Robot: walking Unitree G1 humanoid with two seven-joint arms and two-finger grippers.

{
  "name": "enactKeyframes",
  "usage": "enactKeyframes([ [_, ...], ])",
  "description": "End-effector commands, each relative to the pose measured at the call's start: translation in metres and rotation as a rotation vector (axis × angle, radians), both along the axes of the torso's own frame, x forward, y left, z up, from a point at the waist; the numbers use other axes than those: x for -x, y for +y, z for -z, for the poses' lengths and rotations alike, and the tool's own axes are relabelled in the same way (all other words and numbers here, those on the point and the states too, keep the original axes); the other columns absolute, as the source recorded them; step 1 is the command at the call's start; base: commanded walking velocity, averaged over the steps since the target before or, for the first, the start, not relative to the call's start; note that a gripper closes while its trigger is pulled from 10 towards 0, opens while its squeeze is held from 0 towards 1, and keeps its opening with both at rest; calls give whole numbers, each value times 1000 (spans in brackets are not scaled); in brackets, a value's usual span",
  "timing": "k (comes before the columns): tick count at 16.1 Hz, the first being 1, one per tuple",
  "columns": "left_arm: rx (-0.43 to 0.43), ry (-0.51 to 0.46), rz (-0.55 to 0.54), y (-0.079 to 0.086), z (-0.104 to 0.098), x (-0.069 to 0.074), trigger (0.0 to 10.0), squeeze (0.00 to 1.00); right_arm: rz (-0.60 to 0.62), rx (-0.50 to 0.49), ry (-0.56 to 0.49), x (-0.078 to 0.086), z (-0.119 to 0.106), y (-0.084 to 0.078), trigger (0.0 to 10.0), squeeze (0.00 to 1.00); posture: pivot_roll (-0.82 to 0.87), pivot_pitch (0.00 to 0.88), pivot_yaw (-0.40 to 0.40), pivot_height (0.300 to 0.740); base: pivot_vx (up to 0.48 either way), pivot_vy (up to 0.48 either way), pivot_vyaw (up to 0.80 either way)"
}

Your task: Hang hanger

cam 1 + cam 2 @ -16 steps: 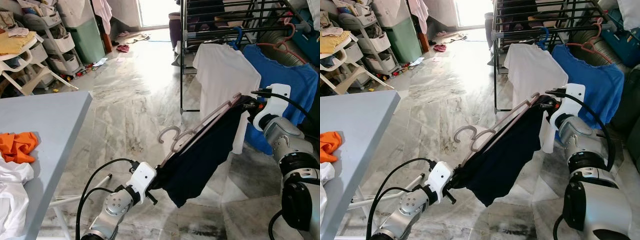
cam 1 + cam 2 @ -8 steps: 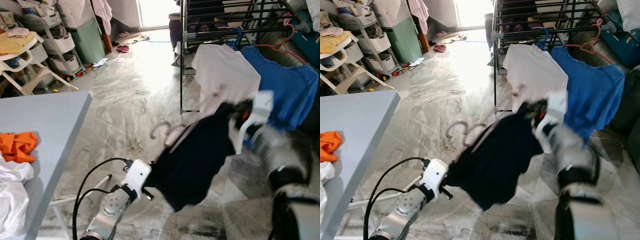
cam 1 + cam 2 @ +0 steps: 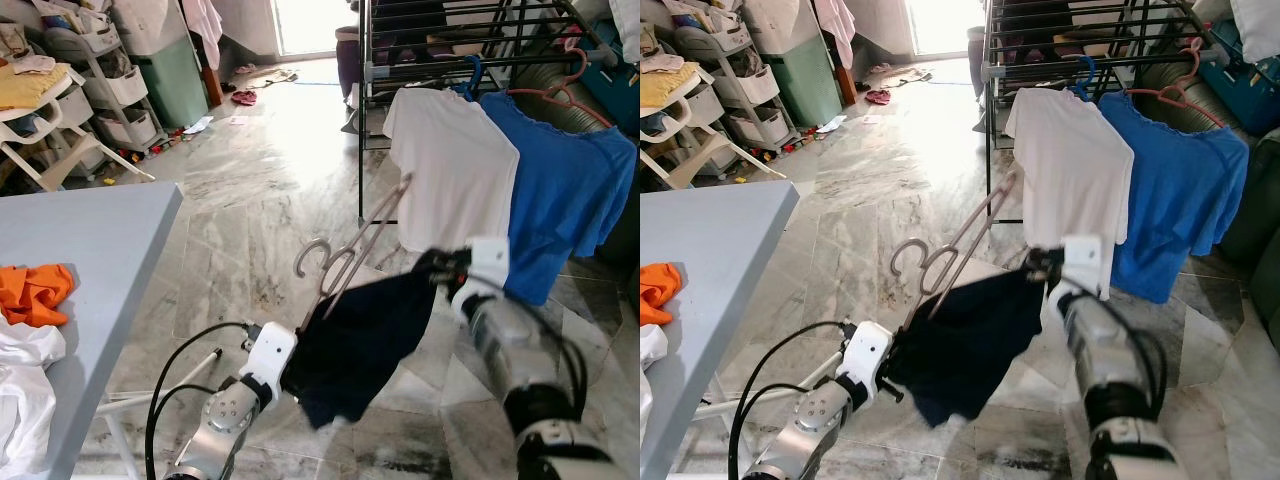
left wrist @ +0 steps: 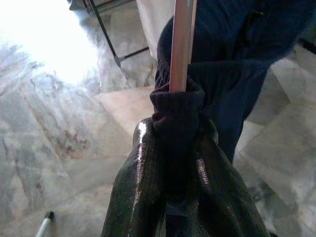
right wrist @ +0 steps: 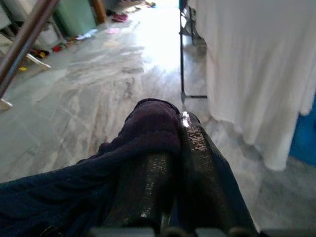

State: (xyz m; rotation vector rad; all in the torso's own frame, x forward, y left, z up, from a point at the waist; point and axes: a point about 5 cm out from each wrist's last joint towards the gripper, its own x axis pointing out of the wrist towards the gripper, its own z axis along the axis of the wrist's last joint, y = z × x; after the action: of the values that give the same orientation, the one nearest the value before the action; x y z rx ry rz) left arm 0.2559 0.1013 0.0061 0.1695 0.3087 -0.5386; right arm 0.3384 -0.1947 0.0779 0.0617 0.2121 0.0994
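Table (image 3: 90,250) stands at the left, drying rack (image 3: 450,40) far right, storage shelves (image 3: 110,90) behind the table

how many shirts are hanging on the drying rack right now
2: a white shirt on a blue hanger, and a blue shirt beside it on a pink hanger, to the robot's right. Darker clothes higher on the rack may hide more.

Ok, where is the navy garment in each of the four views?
Left eye view: navy garment low centre, draped below the pink hanger.
Right eye view: navy garment low centre, again below the hanger.
Left wrist view: navy garment wrapped round the hanger's end.
Right wrist view: navy garment bunched in the foreground.
Shared landmark: the hanging white T-shirt.
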Motion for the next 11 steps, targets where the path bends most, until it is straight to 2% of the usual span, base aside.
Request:
enactKeyframes([
  [1, -21, 6, -32, 9, 3, 1, 0, 0, 27, -6, -32, -5, -9, 0, 0, 0, -141, 0, 89, 740, 0, 0, 0],
  [3, -31, 6, -25, 12, 4, 4, 0, 0, 75, 3, -28, -8, -13, -8, 0, 0, -146, 0, 93, 740, 0, 0, 0],
  [4, -26, 4, -21, 14, 3, 5, 0, 0, 126, -16, -22, -11, -16, -17, 0, 0, -150, 0, 94, 740, 0, 0, 0],
  [6, 24, 1, -14, 13, 1, 5, 0, 0, 194, -27, -5, -17, -21, -26, 0, 0, -152, 0, 94, 740, 0, 0, 0],
  [9, 43, -8, -4, 10, -1, 7, 0, 0, 241, -40, -27, -26, -32, -27, 0, 0, -156, 0, 97, 740, 0, 0, 0],
  [11, 36, 19, 21, 8, 4, 11, 0, 0, 252, -46, -63, -33, -45, -27, 0, 0, -154, 0, 96, 740, 0, 0, 0],
])
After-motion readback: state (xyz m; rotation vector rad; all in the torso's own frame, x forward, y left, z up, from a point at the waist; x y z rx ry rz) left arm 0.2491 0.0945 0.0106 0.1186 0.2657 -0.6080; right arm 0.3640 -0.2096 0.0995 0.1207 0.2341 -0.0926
